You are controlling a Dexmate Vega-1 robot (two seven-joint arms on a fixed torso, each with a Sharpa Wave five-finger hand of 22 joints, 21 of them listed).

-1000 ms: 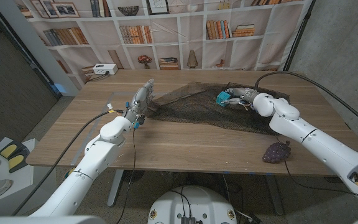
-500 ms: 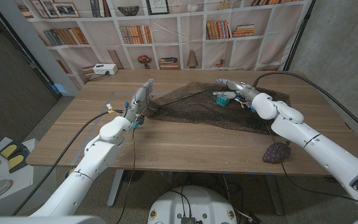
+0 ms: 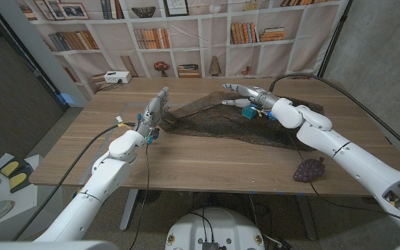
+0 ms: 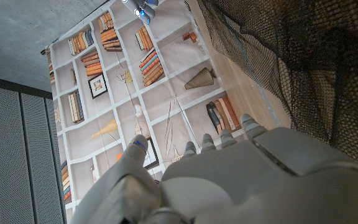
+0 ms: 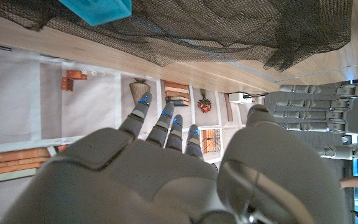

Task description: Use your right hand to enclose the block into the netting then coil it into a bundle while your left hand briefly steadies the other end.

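The dark netting (image 3: 214, 123) lies spread across the middle of the wooden table (image 3: 186, 163). A teal block (image 3: 248, 111) sits on its far right part. My right hand (image 3: 245, 94) hovers just beyond the block over the netting's far edge, fingers stretched out toward picture left and holding nothing. In the right wrist view the right hand (image 5: 135, 174) reaches out with spread fingers, with the block (image 5: 101, 9) and the netting (image 5: 229, 31) close by. My left hand (image 3: 155, 111) stands upright with fingers apart at the netting's left end; whether it touches is unclear. The left wrist view shows the left hand (image 4: 241, 174) beside the netting (image 4: 291, 56).
A purple bunch of grapes (image 3: 310, 169) lies near the table's front right edge. A white box (image 3: 117, 78) stands at the back left corner. A black cable (image 3: 304, 83) arcs over the back right. A bookshelf backdrop (image 3: 186, 35) hangs behind the table.
My right hand has moved from beside the block toward the far edge and picture left, with its fingers stretching out. The block stays on the netting. The left hand has hardly moved.
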